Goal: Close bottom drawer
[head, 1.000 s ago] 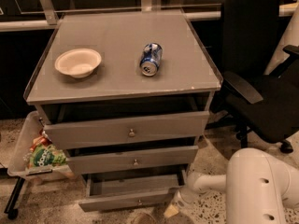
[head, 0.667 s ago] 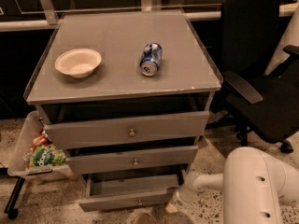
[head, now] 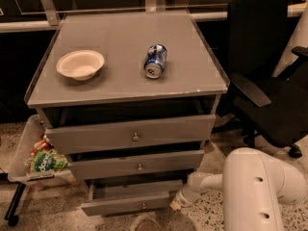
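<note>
The bottom drawer [head: 127, 203] of the grey cabinet is pulled out, showing its flat grey inner floor [head: 137, 189] and a slim front panel with a small round knob [head: 143, 206]. Above it sit the mid-sized drawer front [head: 137, 164] and the tallest drawer front [head: 132, 134], both slightly out. My white arm [head: 255, 186] reaches in from the lower right. My gripper [head: 177, 202] is low at the right end of the bottom drawer's front panel, close to or touching it.
A white bowl [head: 80, 64] and a blue soda can [head: 155, 60] on its side lie on the cabinet top [head: 120, 81]. A black office chair [head: 269, 81] stands at the right. A white tray [head: 19, 153] with snack bags [head: 45, 160] is at the left.
The view is unchanged; my arm and gripper stay near the right end of the bottom drawer, which looks about as far out as before.
</note>
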Robot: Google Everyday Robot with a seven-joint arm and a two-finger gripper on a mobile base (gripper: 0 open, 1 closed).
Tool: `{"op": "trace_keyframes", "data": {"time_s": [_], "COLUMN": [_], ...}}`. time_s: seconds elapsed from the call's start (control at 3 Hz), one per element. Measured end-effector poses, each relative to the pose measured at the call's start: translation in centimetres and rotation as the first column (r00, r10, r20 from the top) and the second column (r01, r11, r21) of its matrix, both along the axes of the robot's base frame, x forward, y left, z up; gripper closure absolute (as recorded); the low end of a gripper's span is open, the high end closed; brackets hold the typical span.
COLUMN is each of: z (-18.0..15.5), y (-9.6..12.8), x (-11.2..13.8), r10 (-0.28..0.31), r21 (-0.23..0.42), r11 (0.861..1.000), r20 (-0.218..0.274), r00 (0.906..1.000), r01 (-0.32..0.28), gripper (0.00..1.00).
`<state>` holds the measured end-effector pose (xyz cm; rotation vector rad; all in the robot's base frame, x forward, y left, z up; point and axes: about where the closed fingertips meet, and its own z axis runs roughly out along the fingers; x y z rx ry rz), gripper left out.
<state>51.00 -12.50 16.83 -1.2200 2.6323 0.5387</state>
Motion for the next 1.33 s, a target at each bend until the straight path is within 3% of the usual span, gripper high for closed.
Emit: {"op": "trace_keyframes", "data": {"time_s": [0.67,1.33], "z": [0.3,0.3], "y": [-0.5,-0.5], "x": [2.9,2.9], "r10": [-0.011,-0.011], "r21": [-0.054,-0.054], "r11": [0.998,0.998], "r20": [0.046,0.046], "r00": [0.9989,0.9989], "r01": [0.014,0.014], "gripper": [1.0,0.58]}}
